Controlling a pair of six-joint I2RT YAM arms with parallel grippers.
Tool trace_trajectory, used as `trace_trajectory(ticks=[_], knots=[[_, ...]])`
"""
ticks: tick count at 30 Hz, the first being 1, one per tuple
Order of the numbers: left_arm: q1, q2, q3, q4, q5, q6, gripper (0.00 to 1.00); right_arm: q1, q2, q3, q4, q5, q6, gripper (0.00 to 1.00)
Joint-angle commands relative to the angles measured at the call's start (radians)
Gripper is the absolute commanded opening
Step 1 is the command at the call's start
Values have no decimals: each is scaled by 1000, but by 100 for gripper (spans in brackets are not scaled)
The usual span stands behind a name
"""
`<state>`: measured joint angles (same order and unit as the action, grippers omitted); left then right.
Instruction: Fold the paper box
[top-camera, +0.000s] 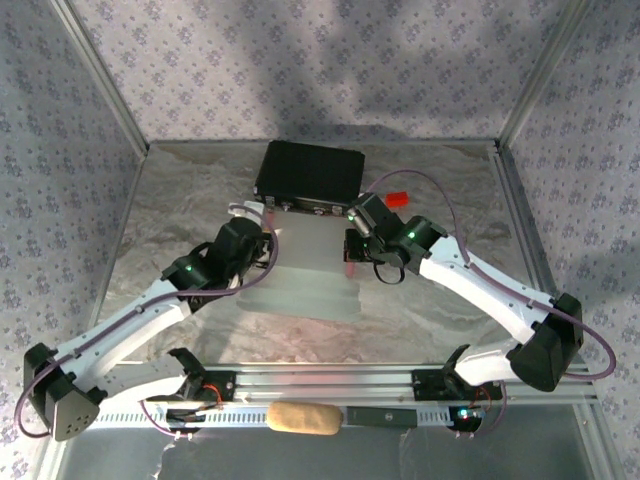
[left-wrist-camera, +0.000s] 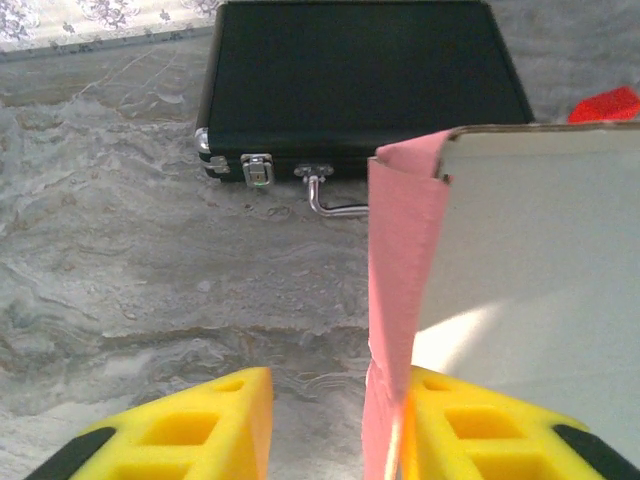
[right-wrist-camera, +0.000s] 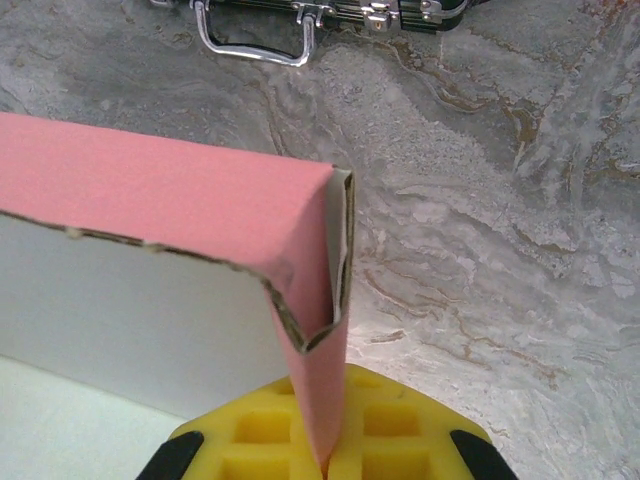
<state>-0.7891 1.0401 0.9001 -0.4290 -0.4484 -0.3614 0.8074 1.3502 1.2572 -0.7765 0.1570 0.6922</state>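
Thin pink card paper box (top-camera: 310, 270), paler inside, is held up between both tools; black latched hard case (top-camera: 308, 170) is set beyond them; right gripper (right-wrist-camera: 325, 445) is pinched on a corner wall, probably to steady it; left gripper (left-wrist-camera: 335, 405) is spread, with a side wall standing between its fingers.
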Motion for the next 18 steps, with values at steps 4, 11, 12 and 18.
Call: trace_trajectory(ticks=[4, 11, 12, 18], knots=[[-18, 45, 56, -47, -124, 33, 37, 2, -7, 30, -34, 17, 4, 0], [-36, 42, 42, -69, -152, 17, 51, -4, -8, 28, -37, 16, 6, 0], [-33, 32, 36, -71, -144, 11, 53, -5, -9, 27, -37, 17, 6, 0], [19, 5, 45, -103, 9, -7, 51, -8, -9, 19, -30, 13, 4, 0]])
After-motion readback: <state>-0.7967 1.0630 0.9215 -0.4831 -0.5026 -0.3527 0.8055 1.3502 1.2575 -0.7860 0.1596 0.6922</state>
